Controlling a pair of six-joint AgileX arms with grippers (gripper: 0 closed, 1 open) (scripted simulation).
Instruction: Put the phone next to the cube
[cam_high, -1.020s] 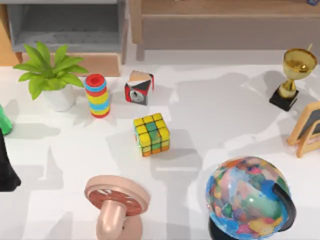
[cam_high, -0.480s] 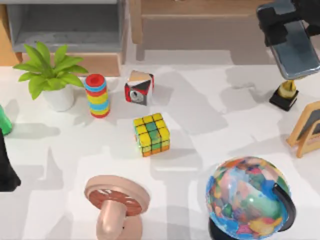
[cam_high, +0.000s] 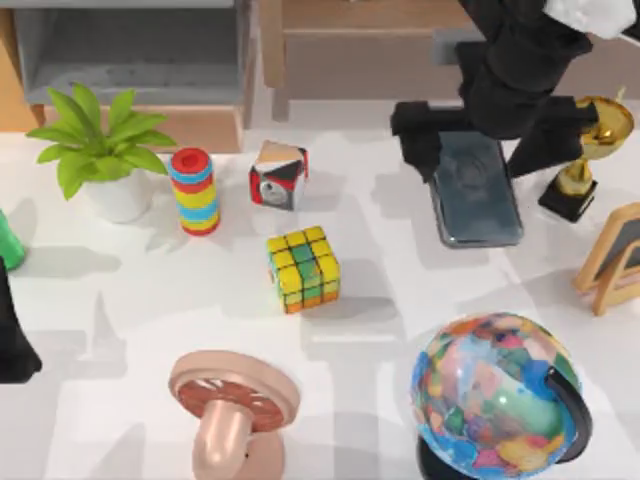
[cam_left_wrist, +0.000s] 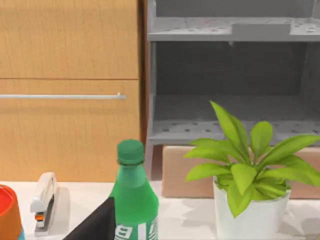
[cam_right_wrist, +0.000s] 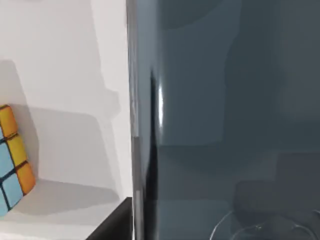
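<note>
The cube (cam_high: 303, 267), a 3x3 puzzle cube with yellow, green and orange squares, stands upright near the middle of the table. The phone (cam_high: 477, 190), a dark grey-blue glossy slab, hangs to the right of the cube and a little farther back, with a wide gap between them. My right gripper (cam_high: 478, 135) is shut on the phone's far end, black fingers on both long edges. In the right wrist view the phone (cam_right_wrist: 225, 120) looms close, and the cube's corner (cam_right_wrist: 10, 160) sits beside it. My left arm (cam_high: 12, 330) stays parked at the table's left edge.
A globe (cam_high: 500, 395) stands front right, a pink fan (cam_high: 232, 400) in front of the cube. A dial block (cam_high: 278, 175), ring stack (cam_high: 195, 190) and plant (cam_high: 105, 150) line the back. A trophy (cam_high: 585, 150) and slate board (cam_high: 615, 255) stand at the right.
My right arm came in from the back right carrying the phone, then moved left and forward to hang over the table right of the cube. The cube stayed put.
</note>
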